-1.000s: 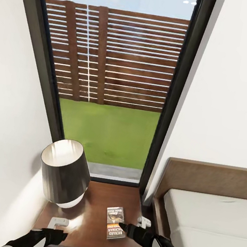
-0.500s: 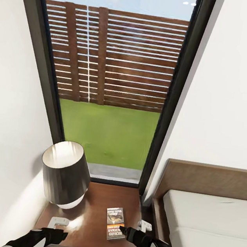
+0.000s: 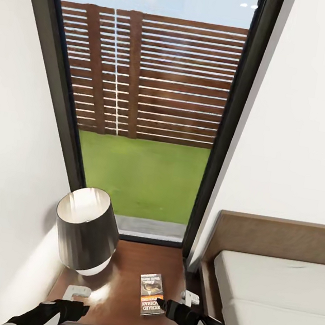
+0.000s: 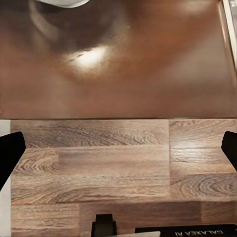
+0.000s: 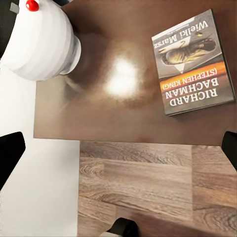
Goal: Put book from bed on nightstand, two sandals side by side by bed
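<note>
Retreating slightly, right end effector released beside book, near nightstand edge.

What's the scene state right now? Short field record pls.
book: flat on nightstand, cover up
lamp: on nightstand beside the book, apart from it
bed: right of nightstand, mattress bare where seen
left gripper: open, nothing held, at nightstand's front edge
right gripper: open, nothing held, beside the book
sandals: none seen
</note>
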### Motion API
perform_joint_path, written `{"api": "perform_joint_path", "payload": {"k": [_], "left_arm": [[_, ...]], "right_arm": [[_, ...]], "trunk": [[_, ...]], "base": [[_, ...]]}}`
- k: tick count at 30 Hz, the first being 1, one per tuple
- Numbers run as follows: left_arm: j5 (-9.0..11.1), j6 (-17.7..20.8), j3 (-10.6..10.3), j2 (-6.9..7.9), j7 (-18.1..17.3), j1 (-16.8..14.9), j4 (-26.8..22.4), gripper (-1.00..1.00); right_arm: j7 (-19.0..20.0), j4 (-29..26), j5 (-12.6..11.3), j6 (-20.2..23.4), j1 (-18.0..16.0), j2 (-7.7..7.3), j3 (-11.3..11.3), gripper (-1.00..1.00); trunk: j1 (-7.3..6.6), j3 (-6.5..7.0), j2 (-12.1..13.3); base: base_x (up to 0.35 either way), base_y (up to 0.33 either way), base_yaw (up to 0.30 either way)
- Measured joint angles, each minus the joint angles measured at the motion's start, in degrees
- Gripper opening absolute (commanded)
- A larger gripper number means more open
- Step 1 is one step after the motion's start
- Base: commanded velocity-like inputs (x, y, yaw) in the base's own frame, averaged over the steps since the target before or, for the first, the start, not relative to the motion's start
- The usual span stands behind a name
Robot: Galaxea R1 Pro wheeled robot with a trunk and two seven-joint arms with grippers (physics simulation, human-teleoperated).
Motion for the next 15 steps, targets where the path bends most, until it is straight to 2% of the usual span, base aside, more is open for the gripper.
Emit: {"api": "perform_joint_path", "payload": {"k": [15], "left_arm": [[0.0, 0.0, 0.0, -0.04, 0.0, 0.0, 0.0, 1.00]], "right_arm": [[-0.2, 0.9, 0.0, -0.1, 0.1, -0.04, 0.0, 1.00]], "trunk": [[-3.30, 2.70, 6.0]], "base": [[0.000, 0.000, 0.000]]}}
